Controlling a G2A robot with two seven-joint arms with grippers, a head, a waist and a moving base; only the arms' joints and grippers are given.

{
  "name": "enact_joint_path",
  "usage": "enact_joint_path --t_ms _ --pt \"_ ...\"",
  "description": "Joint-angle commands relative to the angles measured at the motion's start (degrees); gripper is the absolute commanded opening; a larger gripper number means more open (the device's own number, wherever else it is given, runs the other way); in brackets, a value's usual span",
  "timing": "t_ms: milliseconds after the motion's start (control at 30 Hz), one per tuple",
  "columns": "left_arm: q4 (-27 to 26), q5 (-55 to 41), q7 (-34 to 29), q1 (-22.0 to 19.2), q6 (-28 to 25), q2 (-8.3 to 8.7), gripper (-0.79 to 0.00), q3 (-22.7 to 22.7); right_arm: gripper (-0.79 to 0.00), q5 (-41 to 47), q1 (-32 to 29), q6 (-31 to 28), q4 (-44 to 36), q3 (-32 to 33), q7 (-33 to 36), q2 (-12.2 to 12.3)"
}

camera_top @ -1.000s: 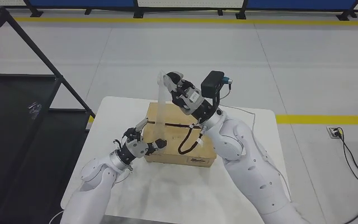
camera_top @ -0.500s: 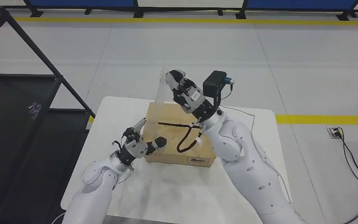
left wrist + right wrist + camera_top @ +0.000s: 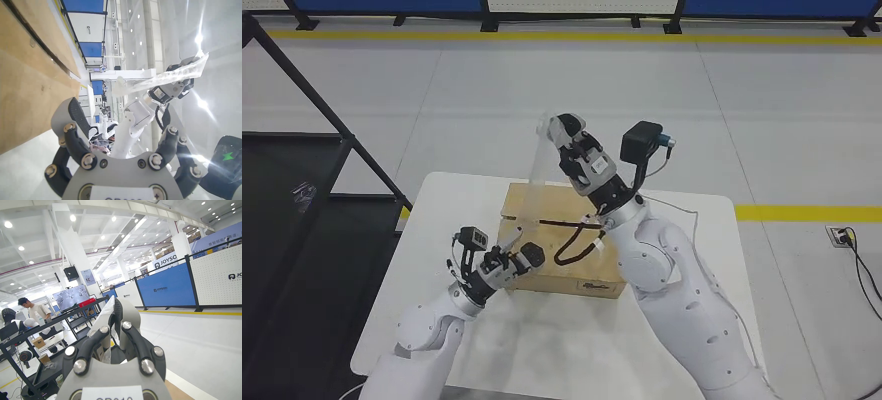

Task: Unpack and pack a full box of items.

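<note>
Left gripper (image 3: 504, 262): spread wide, nothing held, just beside the box's near-left corner.
Box (image 3: 542, 265): brown cardboard, top flaps down, mid-table (image 3: 542, 345).
Clear strip (image 3: 538, 165): hanging down, its lower end free above the box.
Right gripper (image 3: 564, 135): raised above the box's far edge, pinched tight on the strip's top end.

Box (image 3: 562, 245) on table (image 3: 542, 340), centre, toward far side. Left gripper (image 3: 512, 262) just beside box's near left corner. Right gripper (image 3: 560, 135) above box's far edge. Strip (image 3: 540, 160) between right gripper's fingers, running down toward box's far left edge.
</note>
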Motion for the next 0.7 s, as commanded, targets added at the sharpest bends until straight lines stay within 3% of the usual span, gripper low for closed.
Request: enact_joint_path --t_ms 0,200,367,667 --pt "-0.14 1.33 1.85 0.13 -1.98 -0.11 0.0 0.16 -0.785 0.61 -0.02 0.67 -0.1 0.0 -0.05 -0.15" --pt "-0.49 5.58 6.87 0.79 -6.12 -0.45 0.0 0.89 -0.785 2.45 -0.08 0.73 0.09 0.4 -0.15 -0.48" --pt "-1.07 0.27 7.52 1.57 -7.63 -0.68 0.0 0.05 -0.785 3.33 -0.02 -0.63 0.42 0.76 0.23 -0.62" --pt "-5.24 -13.43 0.61 3.58 -1.66 -0.31 0.0 -3.42 -0.785 2.28 0.42 -3.59 1.64 0.99 1.66 -0.69"
